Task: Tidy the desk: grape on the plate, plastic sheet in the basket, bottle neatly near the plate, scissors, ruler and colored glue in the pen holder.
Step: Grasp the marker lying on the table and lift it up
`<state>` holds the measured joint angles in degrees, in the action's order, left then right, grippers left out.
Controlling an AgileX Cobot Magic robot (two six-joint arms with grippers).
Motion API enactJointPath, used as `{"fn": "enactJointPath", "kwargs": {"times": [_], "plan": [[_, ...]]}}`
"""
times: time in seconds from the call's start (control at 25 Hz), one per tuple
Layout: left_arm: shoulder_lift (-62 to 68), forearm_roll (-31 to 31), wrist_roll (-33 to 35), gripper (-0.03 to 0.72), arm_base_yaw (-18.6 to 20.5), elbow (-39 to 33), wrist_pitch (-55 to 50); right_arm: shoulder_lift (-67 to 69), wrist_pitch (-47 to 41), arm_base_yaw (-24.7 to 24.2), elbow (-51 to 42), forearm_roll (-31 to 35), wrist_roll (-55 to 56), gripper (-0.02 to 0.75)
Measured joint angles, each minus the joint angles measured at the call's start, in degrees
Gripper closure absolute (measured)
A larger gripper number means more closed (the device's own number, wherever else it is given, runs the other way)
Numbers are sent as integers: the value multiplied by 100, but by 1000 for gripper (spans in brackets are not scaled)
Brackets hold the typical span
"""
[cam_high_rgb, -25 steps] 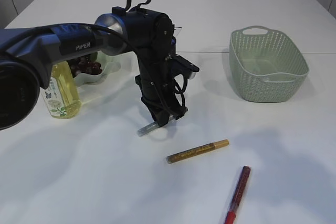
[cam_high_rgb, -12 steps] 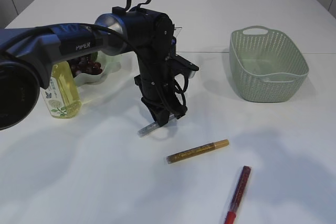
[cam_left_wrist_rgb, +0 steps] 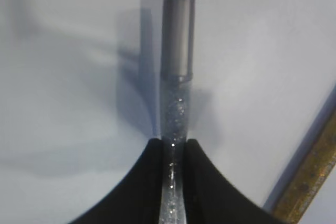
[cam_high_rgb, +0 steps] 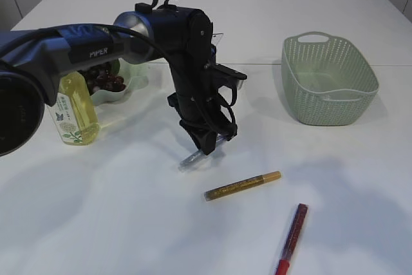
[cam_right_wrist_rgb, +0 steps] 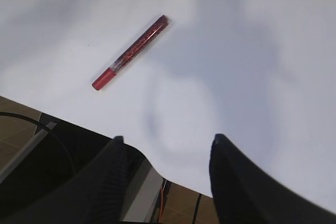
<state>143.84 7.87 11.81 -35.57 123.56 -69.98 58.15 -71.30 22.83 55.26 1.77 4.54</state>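
Left pincer [cam_high_rgb: 207, 145] closed on the silver glitter glue pen with grey cap [cam_left_wrist_rgb: 176, 103], black fingers [cam_left_wrist_rgb: 152, 182] pressing on both sides of the clear barrel. Long axis of pen running straight out ahead of the pincer, grey cap at the far end. In the exterior view, pen hanging slanted below the pincer, lower tip pointing down and toward the camera, close over the white bench [cam_high_rgb: 116, 210]; cannot tell if tip touches it or not.

Pen holder not visible in any view, so direction to it from the pincer cannot be given. Probably next: lift and carry, with the pen turned to go in end-first.

Right pincer [cam_right_wrist_rgb: 165, 153] standing open, holding nothing, hovering over the near edge of the bench. Red glitter glue pen [cam_right_wrist_rgb: 131, 52] lying ahead and a little left of it, long axis diagonal, red cap toward the pincer. Clearly the nearer arm for this one. Gold glitter glue pen [cam_high_rgb: 243, 185] lying on the bench between the two pincers, just beside and below the left one.

Left wrist view showing the grip itself and a strip of the gold pen at right edge; exterior view not showing the contact. Only the exterior view showing the pale green perforated plastic basket [cam_high_rgb: 329, 82] far right of the left pincer, and the yellow liquid bottle [cam_high_rgb: 74, 111] beside the grapes on the plate [cam_high_rgb: 106, 83] behind the arm.
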Motion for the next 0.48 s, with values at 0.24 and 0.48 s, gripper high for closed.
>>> {"fn": "enactJointPath", "kwargs": {"times": [0.24, 0.48], "plan": [[-52, 25, -205, 611, 0, 0, 0, 0, 0, 0, 0, 0, 0, 333], [-52, 180, -356, 611, 0, 0, 0, 0, 0, 0, 0, 0, 0, 333]]}}
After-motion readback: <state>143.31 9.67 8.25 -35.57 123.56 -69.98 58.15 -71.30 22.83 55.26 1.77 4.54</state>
